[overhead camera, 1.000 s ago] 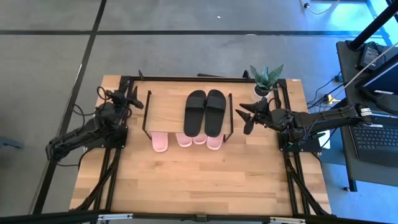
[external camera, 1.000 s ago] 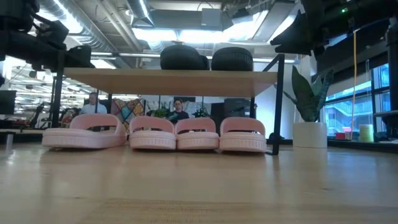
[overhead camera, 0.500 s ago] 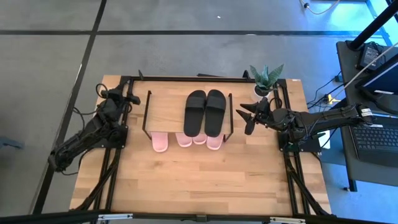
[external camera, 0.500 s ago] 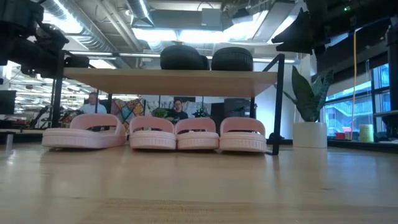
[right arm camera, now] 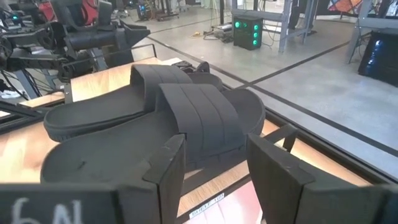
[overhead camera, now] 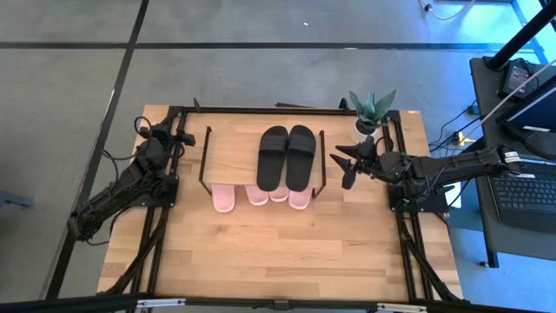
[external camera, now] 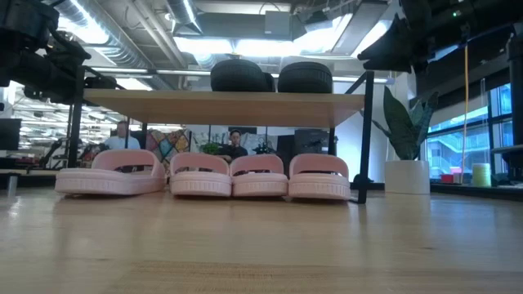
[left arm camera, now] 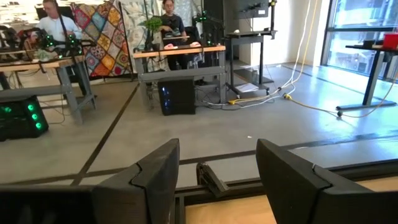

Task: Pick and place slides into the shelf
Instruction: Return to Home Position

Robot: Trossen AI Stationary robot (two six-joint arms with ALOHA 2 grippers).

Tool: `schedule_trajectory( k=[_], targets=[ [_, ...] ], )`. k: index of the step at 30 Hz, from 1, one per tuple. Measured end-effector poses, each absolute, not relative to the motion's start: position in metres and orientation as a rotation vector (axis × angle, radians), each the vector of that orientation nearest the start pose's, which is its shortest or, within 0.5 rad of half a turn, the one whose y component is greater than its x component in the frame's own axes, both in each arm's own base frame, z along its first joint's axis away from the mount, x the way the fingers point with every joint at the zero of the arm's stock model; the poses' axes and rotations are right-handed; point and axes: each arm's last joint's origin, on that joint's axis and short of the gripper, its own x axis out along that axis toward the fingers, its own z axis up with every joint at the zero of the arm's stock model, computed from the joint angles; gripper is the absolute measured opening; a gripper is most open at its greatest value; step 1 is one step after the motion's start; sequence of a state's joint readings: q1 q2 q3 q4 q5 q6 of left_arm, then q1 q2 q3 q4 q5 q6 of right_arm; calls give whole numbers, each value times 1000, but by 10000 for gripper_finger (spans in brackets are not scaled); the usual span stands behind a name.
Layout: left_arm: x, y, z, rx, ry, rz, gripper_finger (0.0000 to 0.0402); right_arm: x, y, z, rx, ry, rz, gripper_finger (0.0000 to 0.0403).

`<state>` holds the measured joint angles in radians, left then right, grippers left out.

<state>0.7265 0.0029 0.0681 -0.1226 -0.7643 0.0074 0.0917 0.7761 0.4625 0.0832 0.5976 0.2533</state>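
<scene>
Your left tool [overhead camera: 184, 137] hangs at the 9 o'clock side of the shelf [overhead camera: 233, 149], your right tool [overhead camera: 340, 167] at its 3 o'clock, both spread open and empty. The black slides [overhead camera: 287, 157] lie on top; four pink slides [overhead camera: 259, 196] sit underneath on the tabletop [overhead camera: 278, 252].

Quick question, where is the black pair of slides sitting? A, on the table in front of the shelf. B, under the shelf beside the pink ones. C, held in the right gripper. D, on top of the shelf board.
D: the black slides lie side by side on the top board of the shelf, while the pink slides are lined up underneath it.
</scene>
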Motion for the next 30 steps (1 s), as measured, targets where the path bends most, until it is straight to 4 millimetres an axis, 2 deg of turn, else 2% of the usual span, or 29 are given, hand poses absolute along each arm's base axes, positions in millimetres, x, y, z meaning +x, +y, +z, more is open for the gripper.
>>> schedule_trajectory(
  k=[7,12,16,25,30],
  targets=[
    [50,72,174,-27,54,1514,205,173,0,249,164,157,-527,170],
    [46,72,174,-108,-37,1637,205,173,0,249,162,160,-527,170],
    [45,72,173,-105,-40,1687,205,172,0,249,146,159,-525,170],
    [45,72,173,-106,-39,1679,205,147,-5,269,62,64,-522,170],
    [45,72,173,-106,-39,1679,205,128,-14,270,31,87,-582,170]
  ],
)
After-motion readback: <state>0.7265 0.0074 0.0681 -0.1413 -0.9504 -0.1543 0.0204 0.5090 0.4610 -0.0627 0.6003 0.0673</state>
